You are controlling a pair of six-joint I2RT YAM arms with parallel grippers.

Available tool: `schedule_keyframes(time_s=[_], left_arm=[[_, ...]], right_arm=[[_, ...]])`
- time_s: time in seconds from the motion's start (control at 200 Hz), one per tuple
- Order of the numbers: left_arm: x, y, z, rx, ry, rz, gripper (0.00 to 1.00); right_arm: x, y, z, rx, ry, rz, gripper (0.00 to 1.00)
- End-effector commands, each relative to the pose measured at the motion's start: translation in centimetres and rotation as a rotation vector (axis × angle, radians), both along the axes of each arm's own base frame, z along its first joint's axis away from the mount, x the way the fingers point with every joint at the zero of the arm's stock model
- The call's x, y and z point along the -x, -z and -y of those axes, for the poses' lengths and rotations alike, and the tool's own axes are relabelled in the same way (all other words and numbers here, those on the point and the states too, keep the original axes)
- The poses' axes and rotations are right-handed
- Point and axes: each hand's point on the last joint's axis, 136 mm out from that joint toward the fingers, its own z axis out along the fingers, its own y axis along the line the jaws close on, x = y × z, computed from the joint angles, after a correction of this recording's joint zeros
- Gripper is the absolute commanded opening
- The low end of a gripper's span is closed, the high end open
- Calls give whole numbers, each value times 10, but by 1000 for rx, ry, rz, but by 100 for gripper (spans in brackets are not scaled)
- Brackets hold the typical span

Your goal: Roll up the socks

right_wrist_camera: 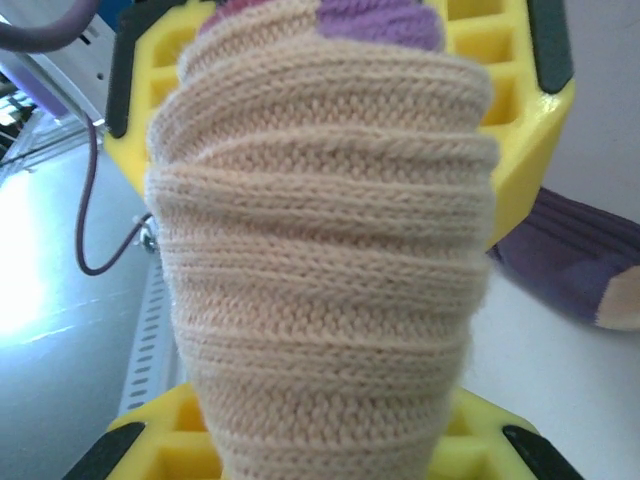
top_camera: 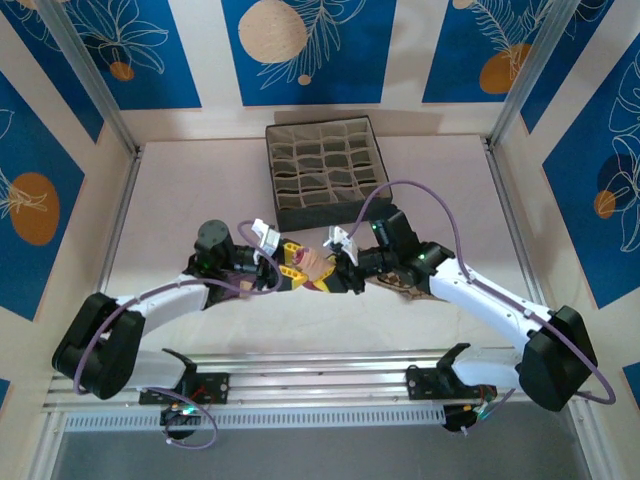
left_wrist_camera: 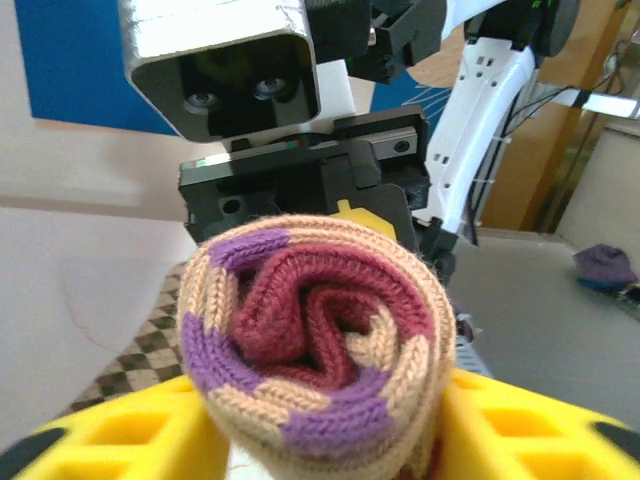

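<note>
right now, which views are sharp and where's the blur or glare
Left wrist: the rolled sock is crisp, while the yellow fingers beside it are blurred. Right wrist: the same sock's knit is sharp, the purple sock behind it is soft, and the left edge is washed out by glare. Top external: evenly lit, no harsh shadows.

A robot lab cell — aluminium posts (top_camera: 92, 85); blue leaf-print panels (top_camera: 150, 40); a mounting rail (top_camera: 320, 380)
</note>
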Motion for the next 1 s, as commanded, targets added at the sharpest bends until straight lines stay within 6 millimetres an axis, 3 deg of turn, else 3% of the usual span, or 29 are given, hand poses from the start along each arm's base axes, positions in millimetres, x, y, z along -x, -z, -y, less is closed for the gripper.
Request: schedule_keyframes(time_s=[0.0, 0.13, 0.165, 0.2, 0.295, 0.38, 0.5, 0.615, 0.835, 0.995], left_arm=[[8, -13, 1, 23, 76, 47, 34], [10, -21, 1, 37, 88, 57, 2], [10, -24, 1, 38, 86, 60, 0], [9, -26, 1, 37, 80, 60, 0], [-4, -26, 3, 4, -2, 58, 0], [-26, -16, 3, -119, -139, 73, 0], [-64, -9, -3, -272, -305, 89, 0], [-104, -10, -5, -334, -436, 104, 0], [-184, -10, 2, -434, -625, 111, 0], [-238, -1, 14, -485, -691, 103, 0]], right_arm=[[13, -20, -4, -70, -93, -84, 0], [7, -19, -5, -57, -89, -133, 0], [3, -18, -5, -44, -71, -135, 1], [-4, -15, -5, -26, -33, -133, 10], [-29, -15, 2, -13, 85, -128, 49], [-62, -22, 15, -11, 241, -158, 61], [-102, -33, 41, 31, 420, -230, 63], [-139, -29, 65, 93, 563, -266, 63], [-217, -7, 133, 275, 962, -319, 63], [-256, 15, 162, 372, 1061, -411, 62]])
